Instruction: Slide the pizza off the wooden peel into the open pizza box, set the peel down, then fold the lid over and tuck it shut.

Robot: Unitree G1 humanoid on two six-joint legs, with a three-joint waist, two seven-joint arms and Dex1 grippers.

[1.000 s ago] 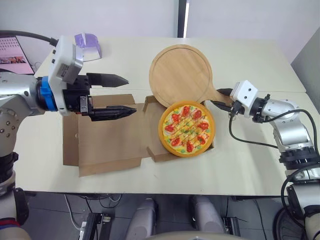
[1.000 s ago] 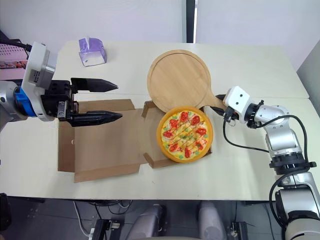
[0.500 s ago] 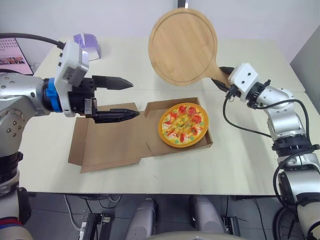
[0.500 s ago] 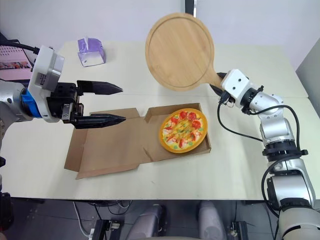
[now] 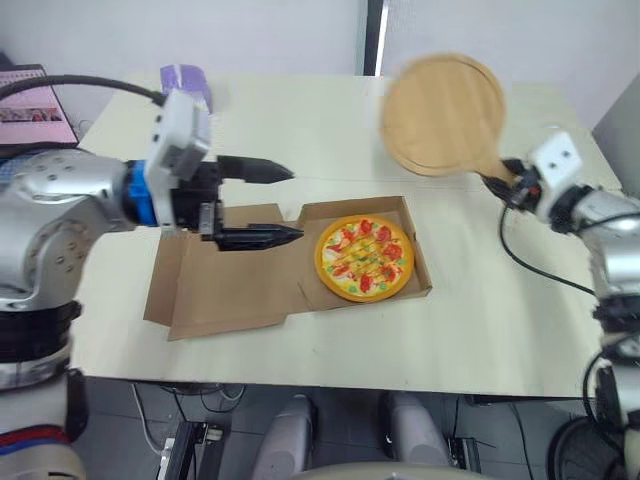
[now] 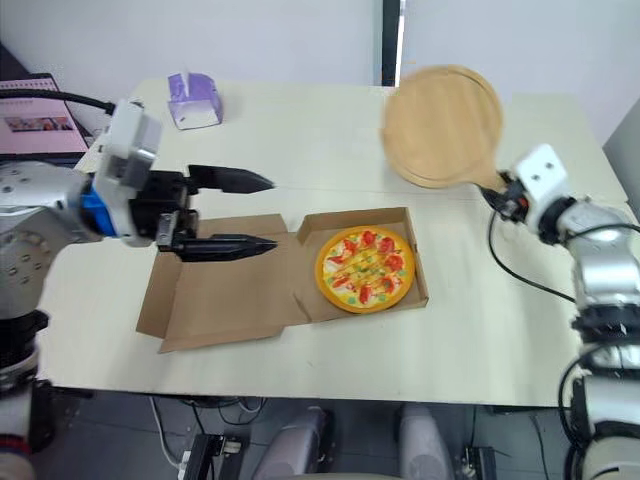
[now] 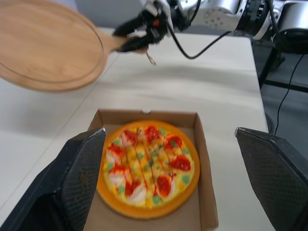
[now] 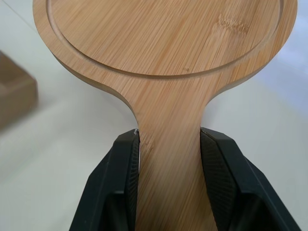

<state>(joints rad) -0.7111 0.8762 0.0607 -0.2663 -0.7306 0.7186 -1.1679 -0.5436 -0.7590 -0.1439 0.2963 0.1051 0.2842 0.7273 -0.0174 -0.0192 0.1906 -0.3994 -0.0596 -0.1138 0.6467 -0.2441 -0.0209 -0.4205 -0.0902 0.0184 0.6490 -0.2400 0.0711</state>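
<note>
Left gripper (image 5: 295, 203), at centre-left of the frame, hovered empty with its two black fingers spread wide above the flat cardboard lid (image 5: 225, 295) of the pizza box (image 5: 421, 262). Just to its right, at frame centre, the pizza (image 5: 365, 258) lay inside the box's tray. Farther back, at upper right, the right gripper (image 5: 507, 186) was clamped on the handle of the round wooden peel (image 5: 443, 113), which hung bare and tilted above the table (image 5: 500, 320). The slide looked done, and the step in hand appeared to be setting the peel down. That called for lowering it flat onto open tabletop well apart from the box, then letting go.
</note>
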